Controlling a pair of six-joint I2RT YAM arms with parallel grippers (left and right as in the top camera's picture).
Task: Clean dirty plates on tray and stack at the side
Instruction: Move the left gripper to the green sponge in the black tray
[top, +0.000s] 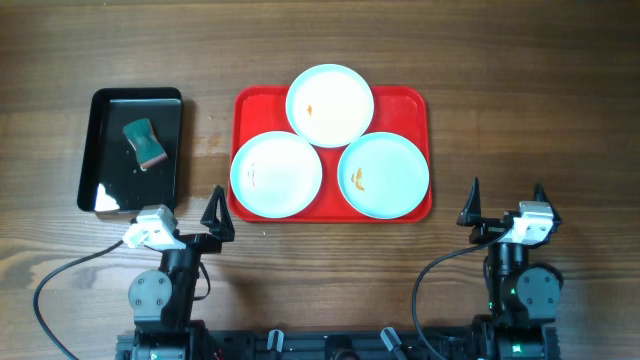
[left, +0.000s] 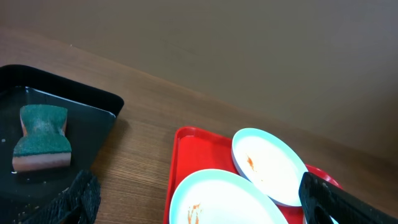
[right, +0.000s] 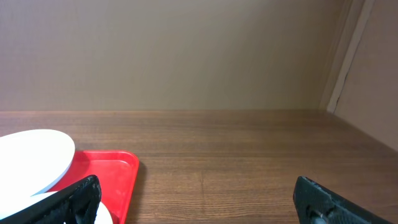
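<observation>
Three pale blue-white plates lie on the red tray (top: 410, 100): a back plate (top: 330, 104), a front-left plate (top: 276, 175) and a front-right plate (top: 384, 175), each with small orange smears. The left wrist view shows the tray (left: 186, 149), the front-left plate (left: 230, 199) and the back plate (left: 270, 163). The right wrist view shows the tray's right corner (right: 106, 171) and a plate edge (right: 31, 158). My left gripper (top: 196, 222) is open and empty, just left of the tray's front-left corner. My right gripper (top: 507, 205) is open and empty, to the tray's right.
A glossy black tray (top: 105, 150) stands at the left and holds a green-topped sponge (top: 145, 141); both also show in the left wrist view, tray (left: 93, 102) and sponge (left: 41, 135). Bare wooden table (top: 530, 110) lies right of the red tray.
</observation>
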